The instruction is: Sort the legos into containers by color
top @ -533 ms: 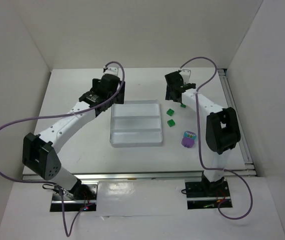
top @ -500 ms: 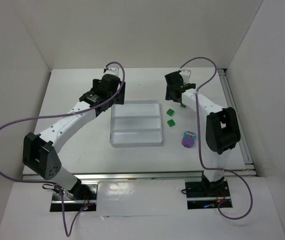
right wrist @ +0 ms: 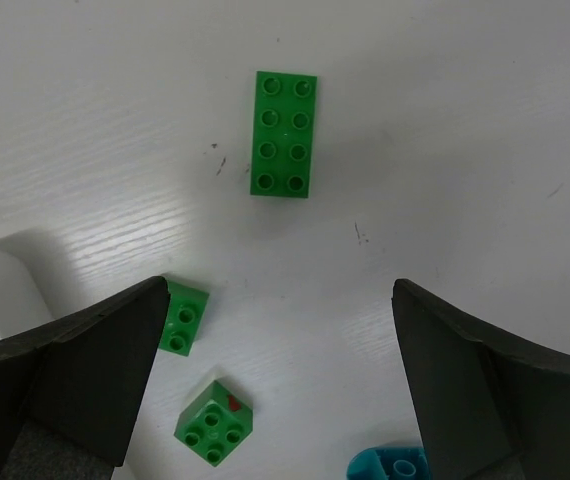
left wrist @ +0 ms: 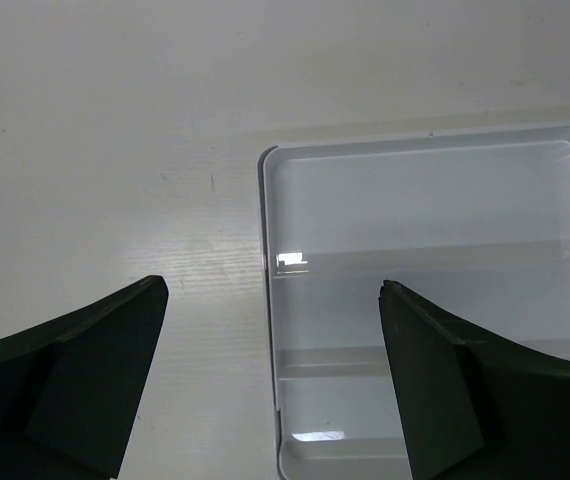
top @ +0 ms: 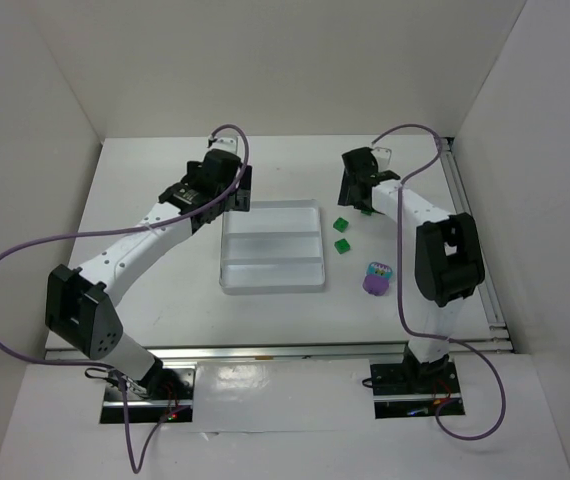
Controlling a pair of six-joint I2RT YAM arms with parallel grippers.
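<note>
Hovering spread wide and empty, right gripper (right wrist: 280, 290) near a long green lego (right wrist: 284, 134), left gripper (left wrist: 275, 285) over a corner of the clear tray (left wrist: 268, 330), equally spread, holding nothing.

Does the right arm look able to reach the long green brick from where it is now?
Probably yes. The right hand hangs open over the table, and the long green brick lies flat just ahead of its fingers, with nothing on or against it.

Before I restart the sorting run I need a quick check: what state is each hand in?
Left hand: open, holding nothing.
Right hand: open, holding nothing, above the green legos.
</note>
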